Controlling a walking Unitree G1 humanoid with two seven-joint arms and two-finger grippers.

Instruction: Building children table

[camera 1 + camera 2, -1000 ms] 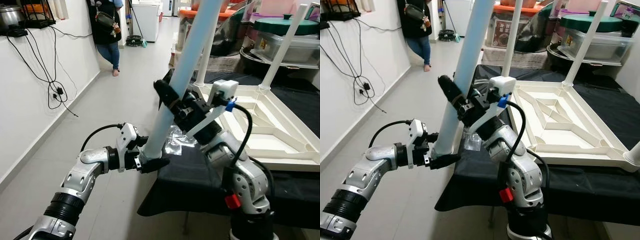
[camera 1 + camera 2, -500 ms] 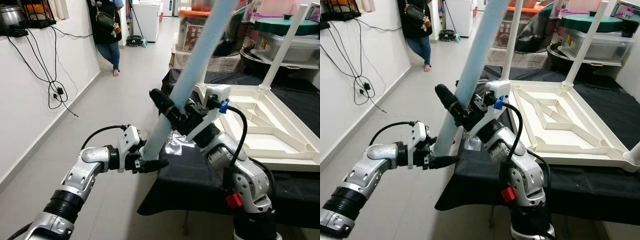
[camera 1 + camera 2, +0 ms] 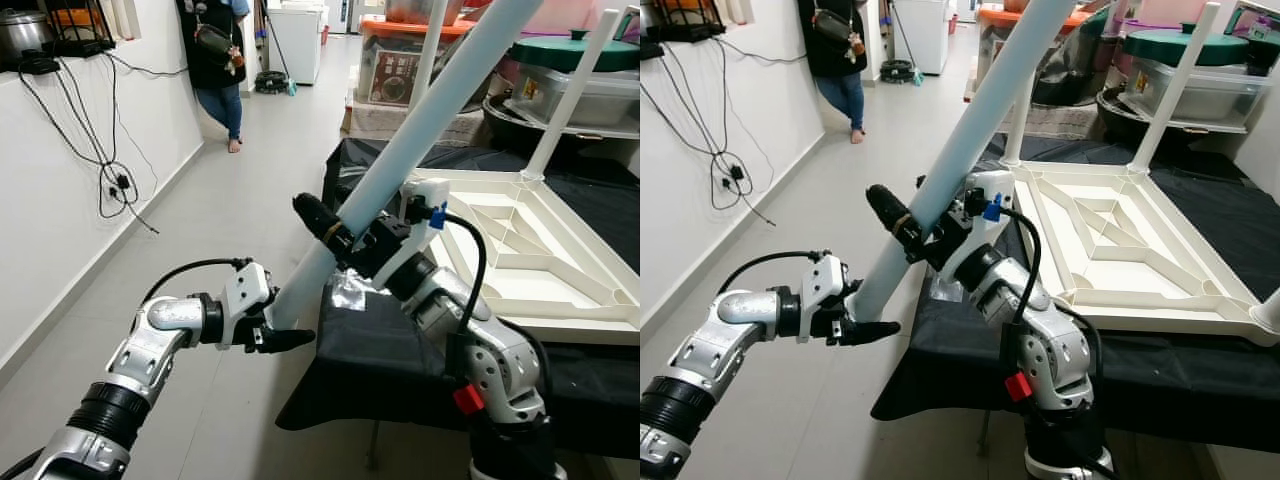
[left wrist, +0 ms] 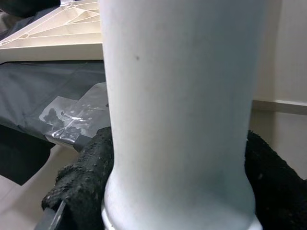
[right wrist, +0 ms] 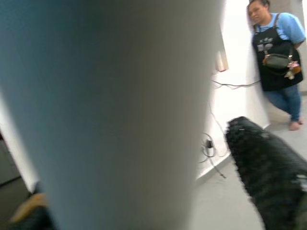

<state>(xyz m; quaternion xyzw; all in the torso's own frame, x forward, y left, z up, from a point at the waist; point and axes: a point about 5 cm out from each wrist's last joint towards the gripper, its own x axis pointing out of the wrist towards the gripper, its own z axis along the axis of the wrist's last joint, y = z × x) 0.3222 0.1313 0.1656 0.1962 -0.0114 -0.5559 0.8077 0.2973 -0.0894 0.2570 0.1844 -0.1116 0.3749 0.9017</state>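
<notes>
Silver jointed arms; black rough-padded tool fingers (image 4: pixel 81 184); black looped cables; red and blue clips.

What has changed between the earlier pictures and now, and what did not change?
The white table leg has tilted further: its top swung toward the robot's right, its lower end went down and left. Both grippers moved with it, the left gripper at the bottom end, the right gripper higher up. The upturned table top stayed put.
</notes>
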